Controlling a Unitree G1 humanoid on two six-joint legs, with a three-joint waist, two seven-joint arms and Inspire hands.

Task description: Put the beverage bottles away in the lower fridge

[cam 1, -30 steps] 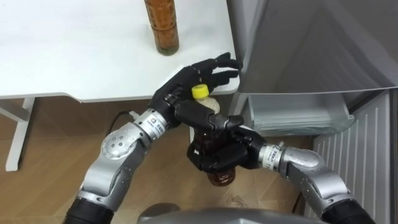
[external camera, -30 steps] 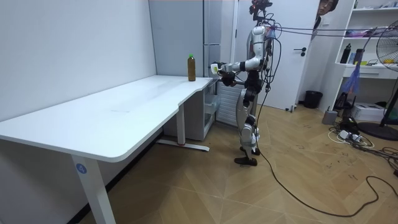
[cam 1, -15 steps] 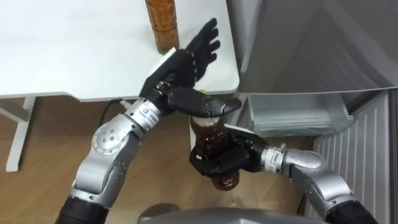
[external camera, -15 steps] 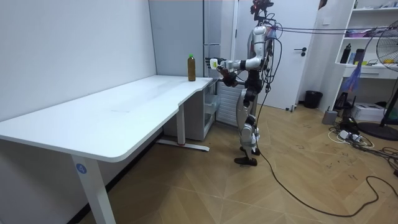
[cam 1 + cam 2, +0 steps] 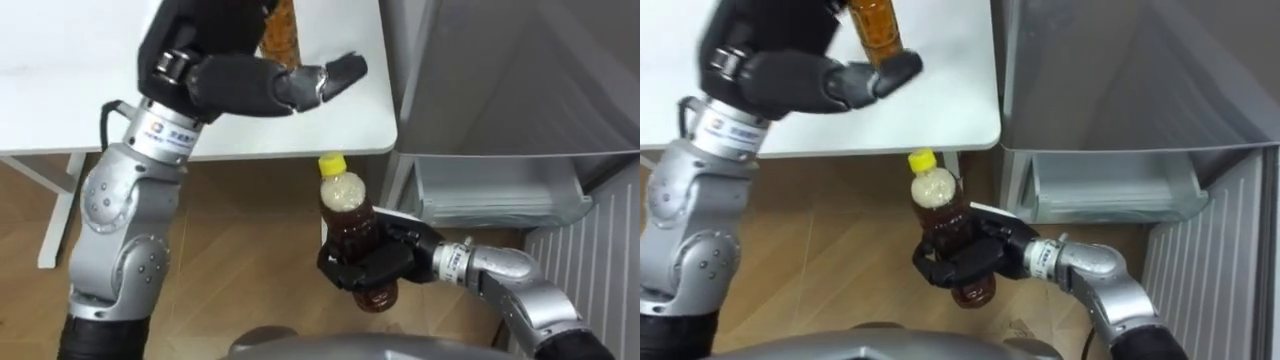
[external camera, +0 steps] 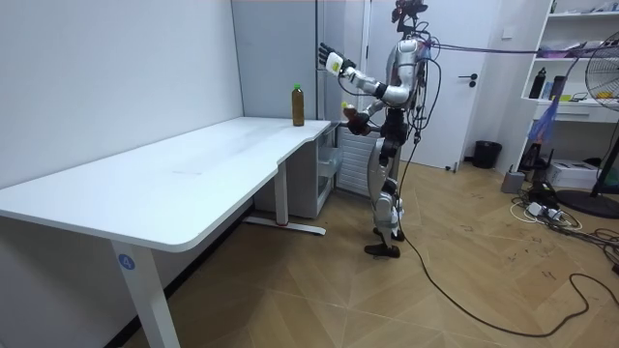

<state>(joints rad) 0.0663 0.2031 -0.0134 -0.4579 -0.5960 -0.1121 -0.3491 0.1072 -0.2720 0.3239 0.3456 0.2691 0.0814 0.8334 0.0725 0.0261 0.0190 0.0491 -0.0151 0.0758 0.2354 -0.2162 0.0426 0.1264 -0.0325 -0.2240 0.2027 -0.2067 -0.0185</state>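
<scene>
A brown drink bottle with a yellow cap (image 5: 349,212) stands upright in my right hand (image 5: 372,268), whose fingers are curled round its lower half, in front of the table's corner. My left hand (image 5: 232,82) is raised over the table edge with fingers straight and thumb pointing right, holding nothing; the room view shows the left hand (image 6: 326,55) lifted high. A second brown bottle (image 5: 874,27) stands on the white table (image 5: 60,100), partly hidden behind that hand. The grey fridge (image 5: 500,70) is at the right, its lower compartment open with a pale drawer (image 5: 490,190) showing.
I stand at the table's far end (image 6: 290,135), facing the fridge (image 6: 338,58). A ribbed white door panel (image 5: 590,250) hangs open at the lower right. Wooden floor lies below the table edge.
My left hand has let go of the bottle's top and risen up over the table with its fingers spread. The right hand keeps the bottle, which now stands free with its cap visible.
</scene>
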